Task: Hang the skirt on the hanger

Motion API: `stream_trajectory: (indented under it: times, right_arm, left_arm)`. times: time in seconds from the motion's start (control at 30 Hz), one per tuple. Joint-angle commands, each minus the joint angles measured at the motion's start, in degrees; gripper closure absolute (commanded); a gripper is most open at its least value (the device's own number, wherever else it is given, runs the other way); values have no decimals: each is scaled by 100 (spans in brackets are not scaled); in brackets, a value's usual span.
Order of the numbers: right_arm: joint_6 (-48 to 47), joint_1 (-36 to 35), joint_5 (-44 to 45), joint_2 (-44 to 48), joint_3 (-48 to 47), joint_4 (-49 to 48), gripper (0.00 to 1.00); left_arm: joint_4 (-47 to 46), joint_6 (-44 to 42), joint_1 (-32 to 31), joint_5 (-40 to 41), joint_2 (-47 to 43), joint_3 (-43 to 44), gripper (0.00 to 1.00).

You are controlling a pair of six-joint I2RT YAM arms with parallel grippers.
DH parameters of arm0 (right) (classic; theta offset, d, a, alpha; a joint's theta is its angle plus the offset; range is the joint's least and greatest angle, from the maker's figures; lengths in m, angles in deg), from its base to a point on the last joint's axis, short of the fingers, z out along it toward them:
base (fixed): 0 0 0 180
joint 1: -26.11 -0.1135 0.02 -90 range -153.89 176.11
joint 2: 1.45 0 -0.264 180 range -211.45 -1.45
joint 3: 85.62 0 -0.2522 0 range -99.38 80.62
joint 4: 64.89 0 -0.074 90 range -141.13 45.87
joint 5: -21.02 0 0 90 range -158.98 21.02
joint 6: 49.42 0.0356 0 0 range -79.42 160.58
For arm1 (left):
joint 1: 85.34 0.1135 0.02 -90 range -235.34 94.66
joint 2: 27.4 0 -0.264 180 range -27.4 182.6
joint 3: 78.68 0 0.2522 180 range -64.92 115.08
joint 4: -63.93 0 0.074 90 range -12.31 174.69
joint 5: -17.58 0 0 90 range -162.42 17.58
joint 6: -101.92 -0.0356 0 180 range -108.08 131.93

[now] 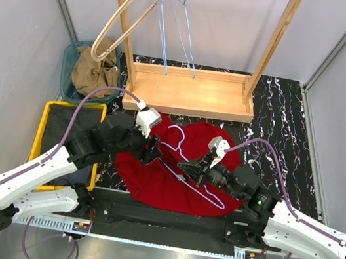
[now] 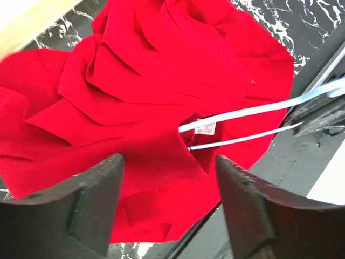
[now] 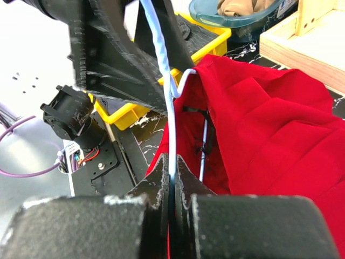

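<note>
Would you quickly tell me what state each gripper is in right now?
Left gripper: open above the red skirt, holding nothing.
Right gripper: closed on the white wire hanger.

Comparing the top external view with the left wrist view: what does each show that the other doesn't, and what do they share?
Only the top external view shows the top bar of the wooden clothes rack, the blue plastic basket holding tan cloth, and the yellow plastic bin. Only the left wrist view shows that the left gripper is open, its black fingers apart over the fabric. Both show the crumpled red skirt and the thin pale wire hanger.
</note>
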Motion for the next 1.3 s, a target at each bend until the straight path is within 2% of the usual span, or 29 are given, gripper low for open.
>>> stream_trajectory:
  times: [0.0, 0.27, 0.37, 0.53, 0.83, 1.03, 1.13, 1.23, 1.27]
  right_arm:
    - [6, -45, 107, 44, -195, -651, 100]
    - [-3, -45, 64, -96, -196, -695, 100]
    - [-11, -45, 81, -175, -196, -765, 100]
    - [-20, -45, 195, -333, -134, -958, 100]
    - [-20, -45, 687, -782, -38, -1327, 100]
    - [32, -45, 766, -1194, 173, -1915, 100]
    - [50, -45, 924, -1527, 480, -2696, 100]
    - [-125, -53, 1083, -1966, 876, -4274, 100]
    - [-169, -45, 1161, -2082, 1007, -4542, 100]
  left_arm:
    - [-305, 375, -18, 138, 219, -57, 42]
    - [-385, 569, -44, 367, 571, 13, 78]
    - [-384, 543, -44, 542, 580, 48, 99]
    - [-437, 437, -61, 543, 580, 22, 100]
    - [-1087, 393, -246, -168, 474, -163, 100]
    - [-1316, 244, -369, -555, 342, -198, 100]
    - [-1316, 217, -378, -486, 290, -268, 100]
    - [-1264, 235, -378, -301, 263, -303, 100]
    - [-1203, 235, -378, -275, 272, -304, 81]
